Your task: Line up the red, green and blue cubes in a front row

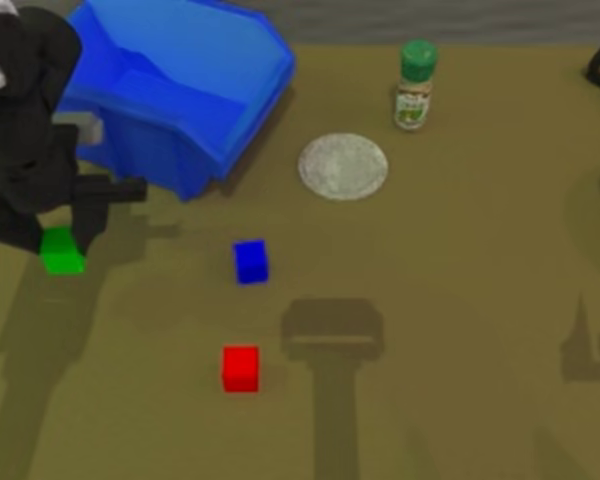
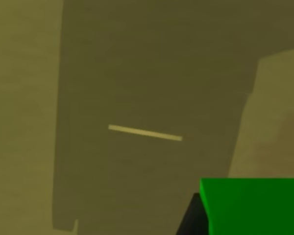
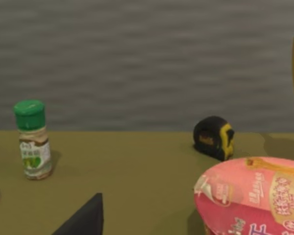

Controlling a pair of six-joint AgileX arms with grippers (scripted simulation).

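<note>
On the desk (image 1: pixel 460 300), at its left side, the left hand (image 1: pixel 65 240) sits low over the green cube (image 1: pixel 62 252), and the left wrist view shows the cube (image 2: pixel 252 205) right at a dark finger; whether the fingers are clamped on it or apart cannot be told. Toward the middle lies the blue cube (image 1: pixel 250 261), with the red cube (image 1: pixel 241 369) nearer the front edge, the two well apart from each other and from the green one. Behind the left arm stands a large blue bin (image 1: pixel 180 90) (its interior appears to hold nothing). A round grey disc (image 1: pixel 343 166) lies beside the bin, and a green-capped spice jar (image 1: pixel 414 86) stands upright behind the disc. Seen from the right wrist: the jar (image 3: pixel 32 139), a black-and-yellow tape measure (image 3: pixel 214 137) and a pink lidded noodle cup (image 3: pixel 255 200). Of the right hand itself only a dark finger is in sight.
</note>
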